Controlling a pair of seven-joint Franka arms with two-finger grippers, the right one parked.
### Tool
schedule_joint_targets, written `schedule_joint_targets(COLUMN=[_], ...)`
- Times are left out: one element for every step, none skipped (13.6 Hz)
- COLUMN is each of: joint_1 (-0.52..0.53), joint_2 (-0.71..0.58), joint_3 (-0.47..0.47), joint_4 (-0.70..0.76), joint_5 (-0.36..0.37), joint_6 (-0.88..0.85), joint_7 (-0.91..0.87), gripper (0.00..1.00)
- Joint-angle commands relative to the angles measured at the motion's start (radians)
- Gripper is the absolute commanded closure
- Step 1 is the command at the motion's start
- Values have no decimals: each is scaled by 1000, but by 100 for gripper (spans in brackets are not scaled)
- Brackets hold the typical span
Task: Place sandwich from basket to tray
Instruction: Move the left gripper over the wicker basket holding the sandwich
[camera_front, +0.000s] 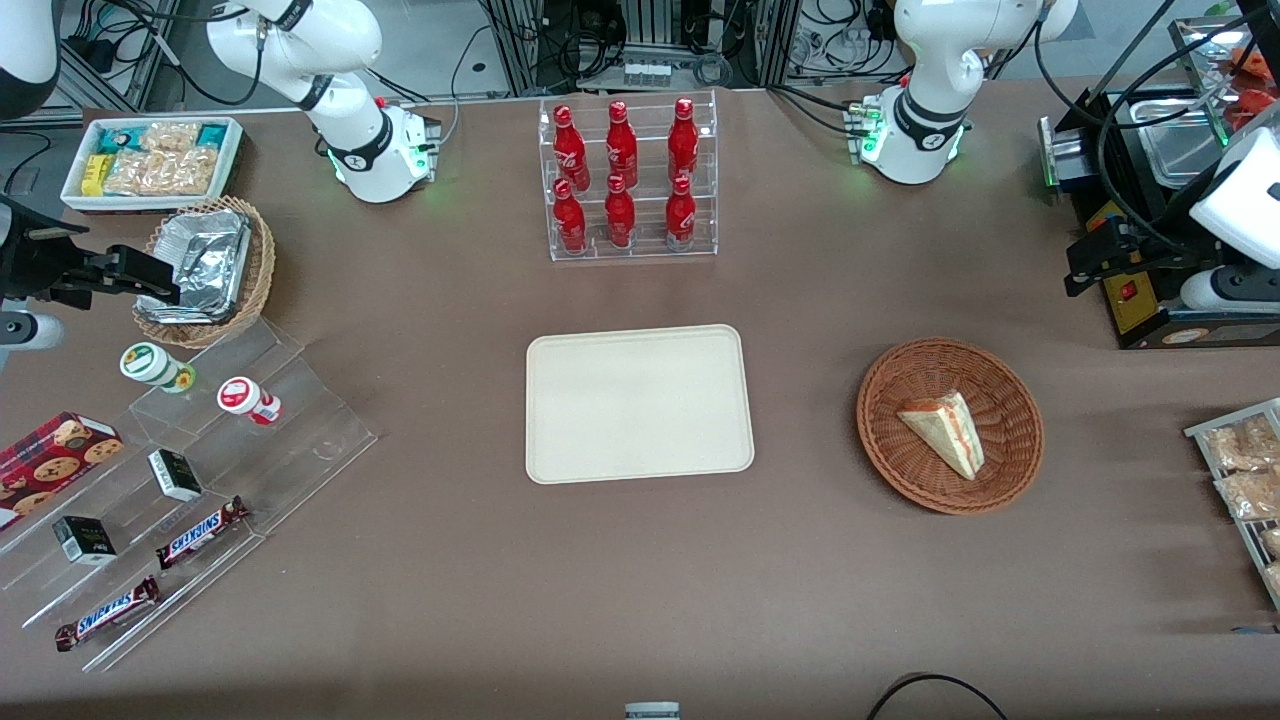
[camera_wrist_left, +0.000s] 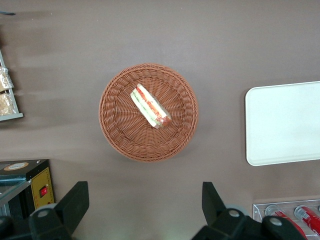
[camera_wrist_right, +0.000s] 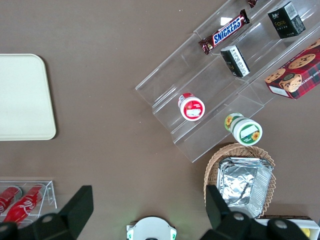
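Note:
The sandwich (camera_front: 945, 432) (camera_wrist_left: 150, 106), a pale wedge with red and green filling, lies in the round reddish-brown wicker basket (camera_front: 880, 400) (camera_wrist_left: 112, 115). The cream tray (camera_front: 638, 403) (camera_wrist_left: 285, 122) lies flat at the table's middle, beside the basket, with nothing on it. My gripper (camera_front: 1090, 262) (camera_wrist_left: 144, 202) hangs high above the table toward the working arm's end, farther from the front camera than the basket. It is open, its dark fingers (camera_wrist_left: 75, 200) spread wide with only bare tabletop between them.
A clear rack of red bottles (camera_front: 627, 180) stands farther back than the tray. A black machine (camera_front: 1140, 290) and a rack of snack packets (camera_front: 1245, 470) flank the basket. Toward the parked arm's end are stepped acrylic shelves (camera_front: 250, 440), a foil-filled tan basket (camera_front: 205, 265) and a white bin (camera_front: 150, 160).

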Motion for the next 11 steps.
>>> schedule_joint_targets(joint_1=[-10,-10,-10,-10,-10,-10,-12,-13,-15,-15,-15], joint_2=[6,11,15,32,44,49,49,47,47,46,44], joint_3=[2,1,0,0,2,2,2,2,1,0,0], joint_4=[3,3,1,0,-8,-32,-63,-101,-127,-150,-166], joint_5=[14,20,23,29,44,49,55,58,60,58,57], joint_6=[-20,-19,-11,-8,-8,-1,36,74,102,128,154], joint_7=[-19,-19,-19,-22,-37,-63,-76,-114,-148,-166,-198], gripper=[0,0,0,0,0,0,0,0,0,0,0])
